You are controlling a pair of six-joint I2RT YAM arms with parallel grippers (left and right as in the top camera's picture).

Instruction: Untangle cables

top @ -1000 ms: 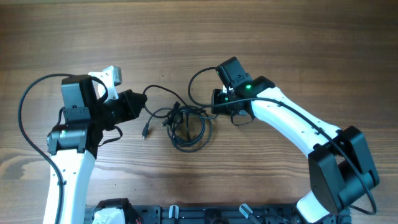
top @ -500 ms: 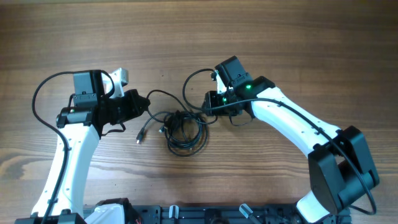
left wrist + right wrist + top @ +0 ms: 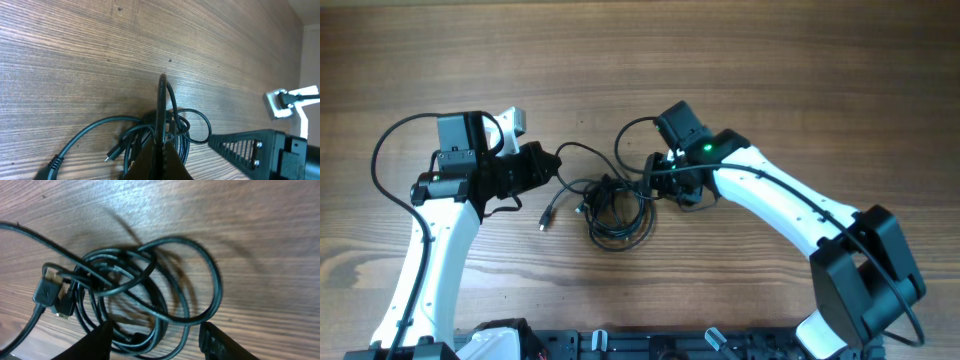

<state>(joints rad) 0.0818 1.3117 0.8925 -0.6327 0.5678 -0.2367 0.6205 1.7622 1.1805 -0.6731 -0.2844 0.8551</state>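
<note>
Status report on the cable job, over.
Left gripper shut on a cable. Right gripper open, above the cables, tangled in loose loops. One plug lies free on the table.

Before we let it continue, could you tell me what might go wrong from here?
The left gripper is shut on one strand of the cables; pulling may tighten the clump. The right gripper is open over overlapping loops and might pinch more than one. The plug could snag.
</note>
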